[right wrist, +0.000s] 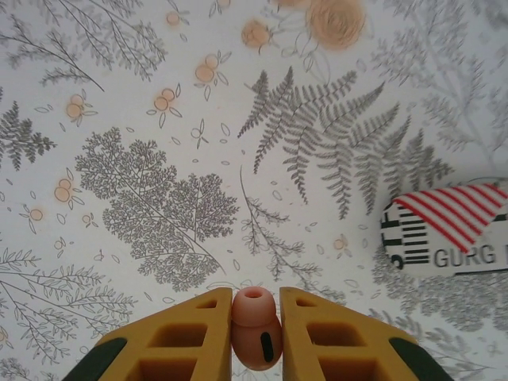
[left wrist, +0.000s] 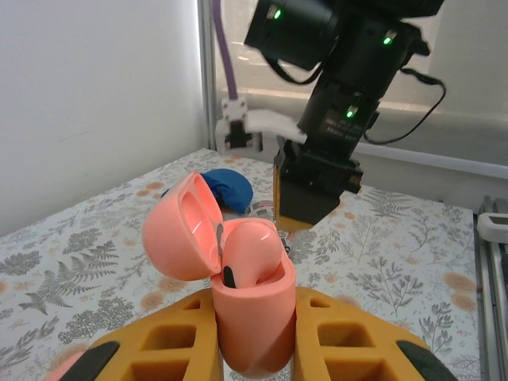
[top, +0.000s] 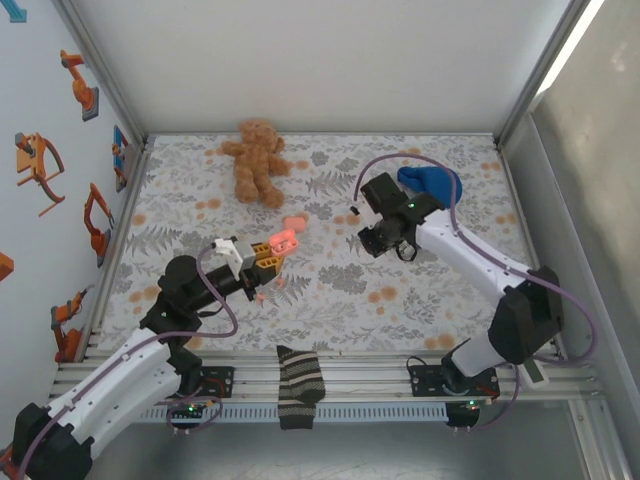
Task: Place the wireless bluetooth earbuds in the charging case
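Left pincer (left wrist: 254, 313) is clenched on the pink charging case (left wrist: 252, 337). It holds the case upright above the floral tabletop (top: 330, 290), with the lid swung back and one earbud (left wrist: 255, 246) seated inside. Right pincer (right wrist: 255, 317) grasps a second earbud (right wrist: 255, 337) between its yellow fingers, raised over the tabletop, apart from the case. A brown teddy bear (top: 255, 160) lies at the far side. A blue cloth (top: 432, 182) sits far right, and a striped sock (top: 300, 385) hangs over the near rail. Another pink case (top: 295, 224) rests just beyond the held one.
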You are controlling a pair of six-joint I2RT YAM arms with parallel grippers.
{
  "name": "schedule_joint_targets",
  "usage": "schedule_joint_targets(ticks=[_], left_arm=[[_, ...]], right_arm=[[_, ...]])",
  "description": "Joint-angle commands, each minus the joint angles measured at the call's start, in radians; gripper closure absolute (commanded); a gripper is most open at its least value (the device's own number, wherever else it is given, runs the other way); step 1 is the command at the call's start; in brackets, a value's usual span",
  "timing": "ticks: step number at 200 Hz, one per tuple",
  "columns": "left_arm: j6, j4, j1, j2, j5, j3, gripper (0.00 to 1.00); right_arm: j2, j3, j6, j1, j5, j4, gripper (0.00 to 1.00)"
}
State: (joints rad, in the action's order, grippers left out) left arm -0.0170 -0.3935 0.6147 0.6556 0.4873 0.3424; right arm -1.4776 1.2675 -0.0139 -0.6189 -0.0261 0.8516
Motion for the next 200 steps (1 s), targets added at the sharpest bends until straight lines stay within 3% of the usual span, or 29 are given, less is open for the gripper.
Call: schedule_joint_targets(ticks=[1,68,200], left_arm=[[0.039,-0.081,0.004,0.027,0.021,0.041,1.00],[0.099,-0.168,0.008,0.163,0.099,0.100,1.00],[0.155,-0.185,0.038,0.300,0.208,0.224,1.00]], right_arm=[[0.097,0.024,0.103,-0.024,-0.074,-0.022,0.81],[0.257,0.075,0.322,-0.148,-0.190,-0.102,0.81],[0.233,0.213,0.700,-0.440,-0.351,-0.199,0.81]])
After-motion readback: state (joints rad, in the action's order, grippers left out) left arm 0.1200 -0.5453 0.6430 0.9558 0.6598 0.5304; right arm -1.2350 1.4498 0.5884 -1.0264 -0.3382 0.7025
